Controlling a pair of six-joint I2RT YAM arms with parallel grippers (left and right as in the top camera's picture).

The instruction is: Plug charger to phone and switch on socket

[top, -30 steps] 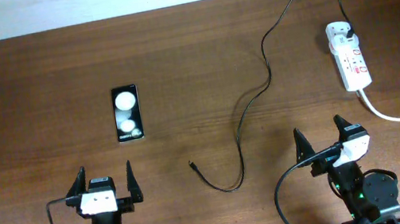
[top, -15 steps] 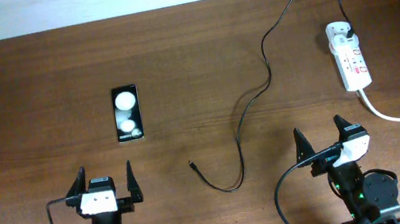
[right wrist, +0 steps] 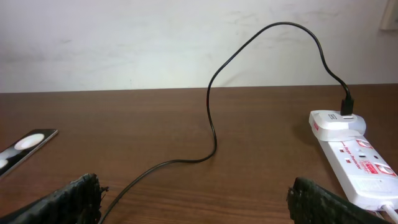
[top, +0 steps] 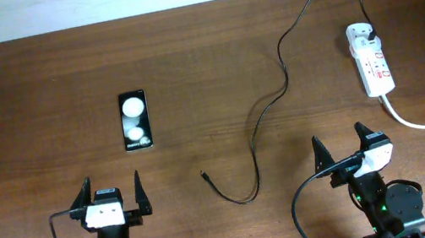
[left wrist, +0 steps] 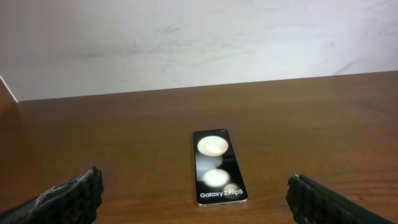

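My left gripper [top: 113, 190] and right gripper [top: 340, 143] gape empty; I judge plugging unstarted and must first pinch the charger tip [top: 202, 173], lower centre.

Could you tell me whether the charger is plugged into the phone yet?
No. The charger tip lies loose, apart from the phone.

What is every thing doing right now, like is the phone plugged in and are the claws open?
phone: lying flat, face up, nothing plugged in.
charger: one end plugged in at the socket, tiny tip loose on the table, apart from the phone.
socket: lying flat; on or off, cannot tell.
left claw: open, empty.
right claw: open, empty.
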